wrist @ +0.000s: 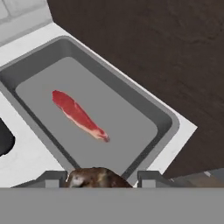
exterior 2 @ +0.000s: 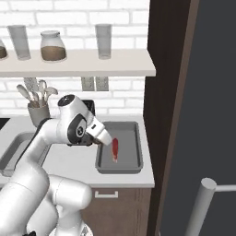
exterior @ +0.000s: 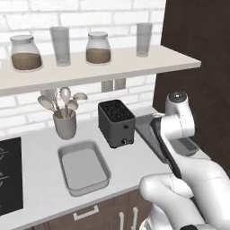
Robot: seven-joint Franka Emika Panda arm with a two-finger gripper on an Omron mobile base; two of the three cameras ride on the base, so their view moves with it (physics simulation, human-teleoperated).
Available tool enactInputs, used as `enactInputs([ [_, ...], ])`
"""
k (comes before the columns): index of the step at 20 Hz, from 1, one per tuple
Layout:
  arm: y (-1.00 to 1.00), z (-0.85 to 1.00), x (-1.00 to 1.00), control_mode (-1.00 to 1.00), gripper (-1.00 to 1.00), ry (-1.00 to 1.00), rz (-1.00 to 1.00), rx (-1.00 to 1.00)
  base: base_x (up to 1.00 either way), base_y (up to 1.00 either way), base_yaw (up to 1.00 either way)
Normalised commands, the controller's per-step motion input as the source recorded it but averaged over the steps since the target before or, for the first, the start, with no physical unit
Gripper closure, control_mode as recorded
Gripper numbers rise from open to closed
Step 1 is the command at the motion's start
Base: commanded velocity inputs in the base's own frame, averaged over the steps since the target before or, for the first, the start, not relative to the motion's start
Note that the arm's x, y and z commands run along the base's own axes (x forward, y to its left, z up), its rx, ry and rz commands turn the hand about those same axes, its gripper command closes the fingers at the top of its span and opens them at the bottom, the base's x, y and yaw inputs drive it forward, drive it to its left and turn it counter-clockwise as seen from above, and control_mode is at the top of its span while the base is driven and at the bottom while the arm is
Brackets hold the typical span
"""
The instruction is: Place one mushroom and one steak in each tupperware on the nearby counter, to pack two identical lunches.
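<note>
Nearest, the gripper (wrist: pixel 100 180) is clenched partway around a brown mushroom (wrist: pixel 97 178), carried above the right tupperware (wrist: pixel 168 114), presumably to join the steak (wrist: pixel 80 115) already lying on its floor. Farther left on the counter (exterior: pixel 40 139), the second tupperware (exterior: pixel 83 167) holds nothing.

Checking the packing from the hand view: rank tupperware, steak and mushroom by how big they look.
1. tupperware, by far the largest.
2. steak.
3. mushroom, between the jaws; it is partly hidden by the gripper body and nearest the camera, so its rank against the steak is unsure.
</note>
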Motion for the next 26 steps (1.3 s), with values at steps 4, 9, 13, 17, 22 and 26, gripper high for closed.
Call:
enactInputs([
  [4,-0.10,-0.32,0.47,-1.00,1.00,0.06,-0.03,0.00,0.00,0.00,0.00],
  [9,-0.26,-0.44,0.34,-1.00,1.00,0.00,-0.04,0.00,0.00,0.00,0.00],
  [13,-0.21,-0.44,0.37,-1.00,1.00,0.00,-0.04,0.00,0.00,0.00,0.00],
  [17,-0.24,-0.42,0.40,-1.00,1.00,0.00,-0.03,0.00,0.00,0.00,0.00],
  [22,-0.19,-0.32,0.40,-1.00,1.00,0.00,-0.03,0.00,0.00,0.00,0.00],
  [26,-0.04,-0.26,0.54,-1.00,1.00,0.00,-0.03,0.00,0.00,0.00,0.00],
])
